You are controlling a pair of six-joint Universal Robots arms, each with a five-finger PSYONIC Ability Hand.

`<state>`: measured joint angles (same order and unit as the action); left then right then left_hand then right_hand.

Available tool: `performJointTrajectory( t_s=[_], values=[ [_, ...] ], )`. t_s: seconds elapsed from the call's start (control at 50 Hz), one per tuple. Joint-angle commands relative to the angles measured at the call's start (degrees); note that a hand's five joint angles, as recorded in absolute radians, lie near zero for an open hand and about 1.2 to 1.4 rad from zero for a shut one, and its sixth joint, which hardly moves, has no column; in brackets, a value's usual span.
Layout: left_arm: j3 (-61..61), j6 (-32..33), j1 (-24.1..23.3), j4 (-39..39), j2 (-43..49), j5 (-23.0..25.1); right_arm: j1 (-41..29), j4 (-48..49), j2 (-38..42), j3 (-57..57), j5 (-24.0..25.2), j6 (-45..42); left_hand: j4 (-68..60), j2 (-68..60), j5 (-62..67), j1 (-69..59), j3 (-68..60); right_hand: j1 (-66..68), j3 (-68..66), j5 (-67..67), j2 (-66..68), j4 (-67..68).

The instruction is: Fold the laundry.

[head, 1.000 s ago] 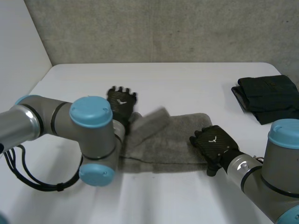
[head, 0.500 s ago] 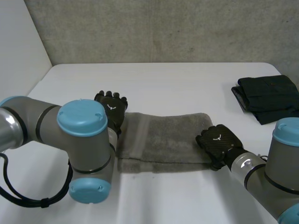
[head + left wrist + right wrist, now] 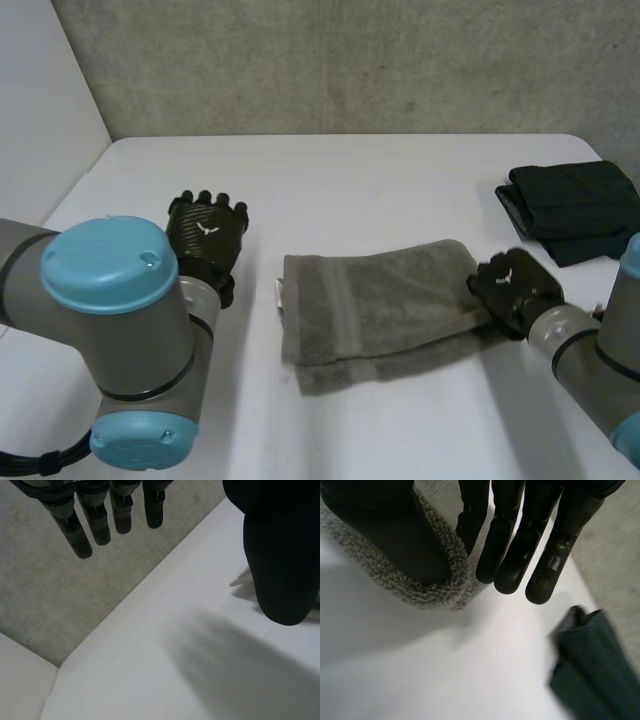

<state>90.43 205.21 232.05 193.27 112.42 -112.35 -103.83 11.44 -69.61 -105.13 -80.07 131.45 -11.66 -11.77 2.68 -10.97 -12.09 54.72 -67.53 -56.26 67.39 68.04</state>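
Observation:
A grey towel (image 3: 375, 310), folded into a long band, lies across the middle of the white table (image 3: 350, 180). My right hand (image 3: 515, 285) is at its right end. In the right wrist view the thumb (image 3: 385, 535) lies on the fluffy towel edge (image 3: 415, 592) and the fingers (image 3: 520, 545) close against it from the other side, pinching the cloth. My left hand (image 3: 207, 232) hovers to the left of the towel, apart from it. Its fingers (image 3: 95, 520) are straight over bare table and hold nothing.
A stack of folded dark cloth (image 3: 575, 210) sits at the back right of the table, close beyond my right hand's fingertips (image 3: 590, 665). The table's left edge (image 3: 80, 180) runs near my left arm. A grey wall stands behind.
My right hand has closed on the towel's right end and pulled the towel to the right. My left hand has let the towel's left end drop flat and drawn away to the left.

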Motion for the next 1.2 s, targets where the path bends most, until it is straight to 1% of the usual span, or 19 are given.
performJointTrajectory(
  t_s=[0.02, 0.04, 0.06, 0.1, 0.14, 0.28, 0.32, 0.34, 0.36, 0.4, 0.5, 0.52, 0.58, 0.6, 0.68, 0.78, 0.86, 0.98, 1.2],
  values=[
    [1.59, -0.33, 0.68, 0.00, -2.81, -0.06, -8.56, -0.28, -1.84, 6.59, -1.41, -6.29, -0.07, 0.05, -0.95, -0.76, 0.36, 25.28, -12.47, -13.74, 12.61, 11.96],
    [1.59, -0.42, 0.77, 0.00, -2.90, -0.06, -10.32, -0.11, -1.75, 7.30, -1.32, -6.38, 0.10, 0.21, -1.12, -0.59, 0.53, 25.28, -12.47, -13.74, 12.61, 11.96],
    [1.68, -0.60, 0.77, 0.00, -3.08, -0.06, -14.77, 0.42, -1.23, 8.96, -0.97, -6.38, 0.10, 0.21, -1.12, -0.59, 0.53, 25.28, -12.47, -13.74, 12.61, 11.96],
    [1.94, -1.47, 0.86, 0.00, -3.34, -0.15, -17.71, 1.21, -0.88, 9.94, -0.09, -6.56, 0.10, 0.21, -1.12, -0.59, 0.53, 25.28, -12.47, -13.74, 12.61, 11.96],
    [1.94, -2.18, 0.95, 0.00, -3.61, -0.15, -22.62, 4.01, 0.79, 10.56, 2.45, -6.65, 0.10, 0.21, -1.12, -0.59, 0.53, 25.28, -12.47, -13.74, 12.61, 11.96],
    [1.94, -6.22, 1.30, 0.00, -4.05, -0.06, -29.31, 6.84, 6.67, 8.80, 12.03, -9.10, 0.27, 0.38, -1.29, -0.42, 0.70, 25.28, -12.47, -13.74, 12.61, 11.96],
    [1.85, -7.10, 1.30, 0.00, -4.05, -0.06, -29.15, 6.66, 7.39, 8.98, 12.30, -8.76, 0.44, 0.55, -1.45, -0.25, 0.87, 10.64, 2.18, 0.90, -2.04, -2.69],
    [1.77, -7.19, 1.30, 0.00, -4.05, -0.06, -29.06, 6.58, 7.47, 8.98, 12.13, -8.24, 0.60, 0.72, -1.62, -0.08, 1.03, -2.12, 14.93, 13.65, -14.79, -15.44],
    [1.59, -7.36, 1.30, 0.00, -4.05, -0.06, -28.88, 6.23, 7.13, 8.80, 11.87, -7.10, 0.60, 0.72, -1.62, -0.08, 1.03, -25.56, 38.37, 37.10, -38.23, -38.88],
    [1.24, -7.45, 1.30, 0.00, -3.96, 0.02, -28.97, 5.70, 6.51, 8.80, 11.51, -4.29, 0.60, 0.72, -1.62, -0.08, 1.03, -43.73, 56.54, 55.26, -56.40, -57.05],
    [-0.43, -7.72, 1.04, 0.00, -3.96, -0.24, -23.45, 4.12, 1.25, 9.51, 11.07, 13.97, 0.77, 0.89, -1.79, 0.09, 1.20, -44.72, 57.53, 56.26, -57.39, -58.04],
    [-0.87, -7.98, 0.86, 0.00, -3.96, -0.24, -19.78, 3.59, -1.20, 9.94, 10.98, 22.01, 0.77, 0.89, -1.79, 0.09, 1.20, -44.72, 57.53, 56.26, -57.39, -58.04],
    [-2.27, -9.65, 0.25, 0.00, -3.87, -0.24, -15.27, 2.10, -3.68, 11.08, 10.98, 33.48, 0.77, 0.88, -1.79, 0.08, 1.20, -44.72, 57.53, 56.26, -57.39, -58.04],
    [-2.71, -10.26, -0.10, 0.00, -3.87, -0.24, -13.60, 0.26, -4.03, 11.96, 11.42, 39.70, 0.61, 0.72, -1.62, -0.08, 1.04, -44.72, 57.53, 56.26, -57.39, -58.04],
    [-4.91, -13.69, -2.65, -0.26, -2.91, 0.55, -11.13, -5.71, -2.90, 15.29, 11.60, 47.13, 0.44, 0.55, -1.46, -0.25, 0.87, -44.72, 57.53, 56.26, -57.39, -58.04],
    [-6.41, -17.73, -5.37, -1.23, 0.60, 6.51, -10.78, -12.66, 2.72, 19.52, 10.98, 43.37, -0.24, -0.12, -0.78, -0.92, 0.19, -44.72, 57.53, 56.26, -57.39, -58.04],
    [-8.07, -18.96, -7.22, -2.63, 4.20, 9.16, -10.78, -16.36, 6.50, 22.68, 10.81, 39.50, -0.41, -0.29, -0.61, -1.09, 0.03, -44.72, 57.53, 56.26, -57.39, -58.04],
    [-10.71, -18.97, -7.58, -6.67, 9.74, 9.16, -11.39, -17.51, 12.21, 26.46, 10.81, 38.79, -0.41, -0.29, -0.61, -1.09, 0.03, -44.72, 57.53, 56.26, -57.39, -58.04],
    [-12.56, -18.09, -6.26, -15.73, 15.11, 7.23, -11.57, -17.42, 15.56, 28.23, 9.93, 37.21, -0.57, -0.46, -0.44, -1.26, -0.14, -44.72, 57.53, 56.26, -57.39, -58.04]
  ],
)
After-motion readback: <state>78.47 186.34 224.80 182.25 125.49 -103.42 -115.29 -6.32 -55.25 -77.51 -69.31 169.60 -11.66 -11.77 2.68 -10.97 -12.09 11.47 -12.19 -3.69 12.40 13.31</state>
